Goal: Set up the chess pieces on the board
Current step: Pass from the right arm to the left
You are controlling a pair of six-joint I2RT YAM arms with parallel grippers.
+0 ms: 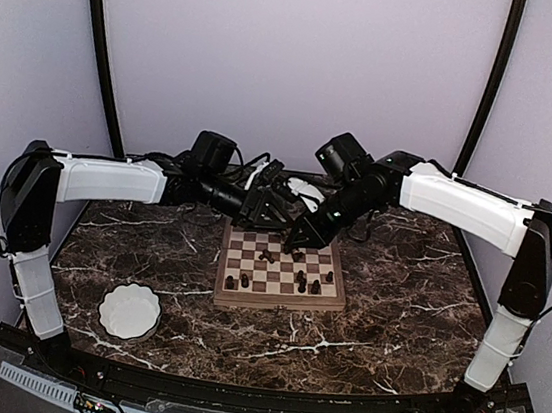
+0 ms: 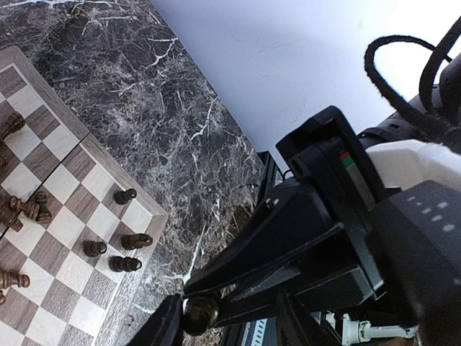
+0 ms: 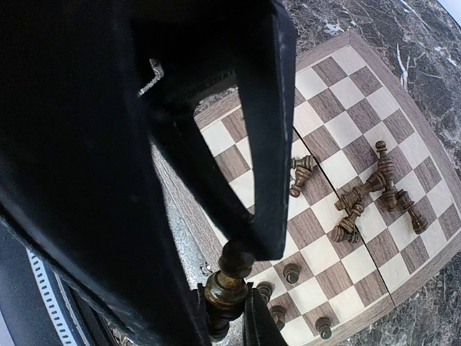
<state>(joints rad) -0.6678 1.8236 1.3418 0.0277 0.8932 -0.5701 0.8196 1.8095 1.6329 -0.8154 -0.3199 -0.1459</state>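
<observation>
Right gripper [image 3: 230,280] is clamped on one chessman [image 3: 226,290], held above the board [image 1: 278,302] edge, about 1 o'clock in the top view. Left gripper [image 1: 274,206] sits at 12, can't tell its jaw state. Hold the chessman still while the left gripper closes on it, stay clear of the standing men [image 3: 291,272], and release only once the left gripper has it firmly.

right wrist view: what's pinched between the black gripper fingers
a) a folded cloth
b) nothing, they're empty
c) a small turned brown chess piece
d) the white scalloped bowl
c: the right gripper is closed on a small turned brown chess piece, with the tan and dark brown checked wooden chessboard behind it.
</observation>
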